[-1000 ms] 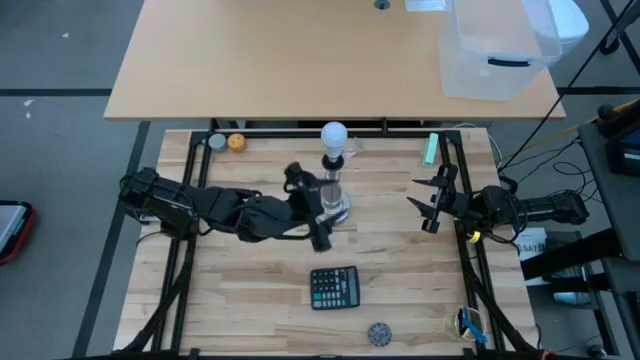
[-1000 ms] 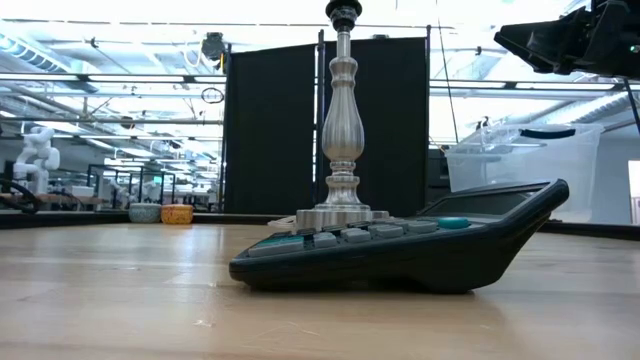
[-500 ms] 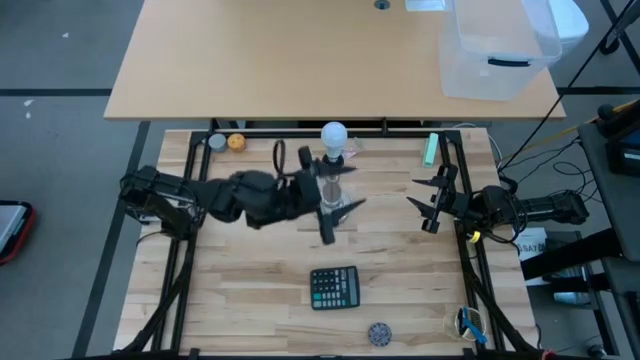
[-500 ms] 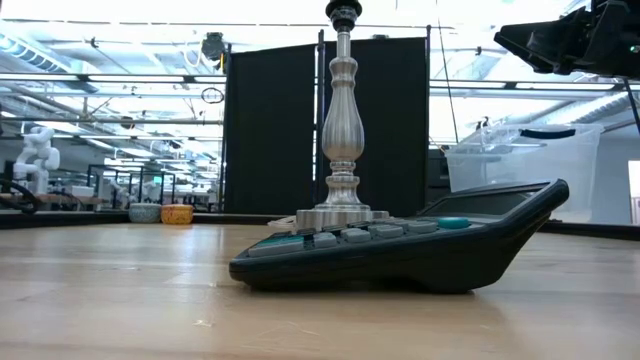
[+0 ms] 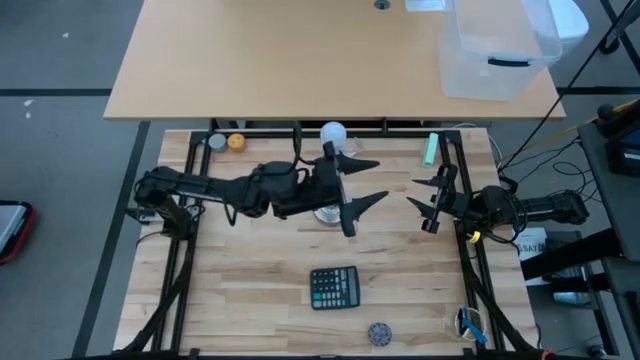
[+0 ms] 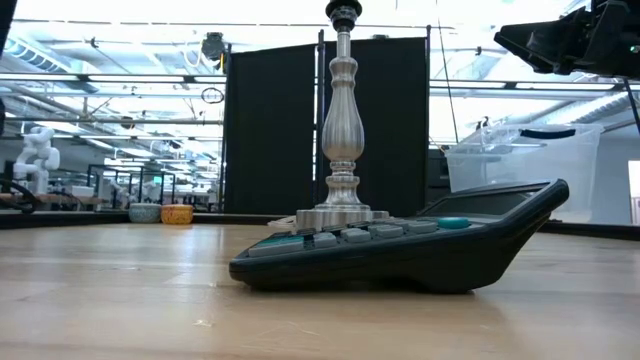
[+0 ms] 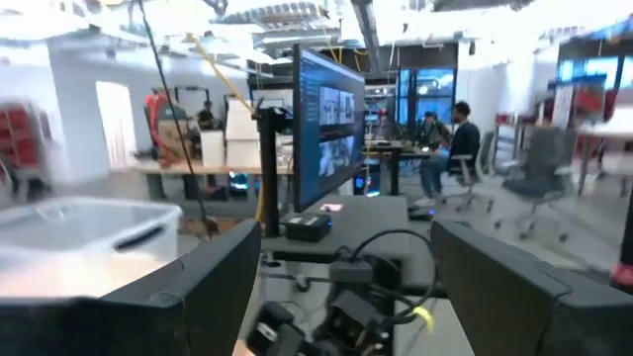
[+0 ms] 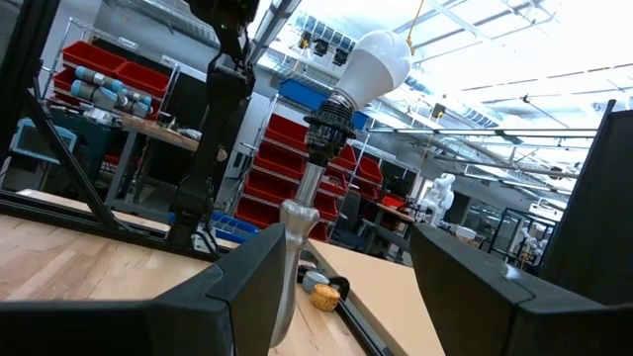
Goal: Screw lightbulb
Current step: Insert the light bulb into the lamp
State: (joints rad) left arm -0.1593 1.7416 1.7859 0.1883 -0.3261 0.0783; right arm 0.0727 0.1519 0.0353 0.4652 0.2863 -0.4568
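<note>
From overhead you see the lightbulb (image 5: pixel 333 133) seated on top of the silver lamp stand (image 5: pixel 327 211), near the middle of the bench's far edge. The left gripper (image 5: pixel 358 185) reaches across from the left edge and hangs just right of the stand with its fingers spread wide and nothing between them; the arm's body covers most of the stand's base in that view. The right gripper (image 5: pixel 430 203) waits by the right edge, fingers parted and holding nothing.

The right wrist camera gives you what the overhead cannot: the bulb (image 8: pixel 374 65) sits tilted in the dark socket (image 8: pixel 329 127) atop the slim stand, and the small orange cylinder (image 8: pixel 320 296) lies on the bench beyond.

The table-level camera shows you the stand's turned column (image 6: pixel 342 118) rising behind the calculator (image 6: pixel 404 249), but the bulb is cut off above the picture. Overhead, the calculator (image 5: pixel 335 288) lies toward the near edge.

The left wrist camera looks off the bench into the room, showing a monitor (image 7: pixel 326 109) and a seated person (image 7: pixel 453 145).
</note>
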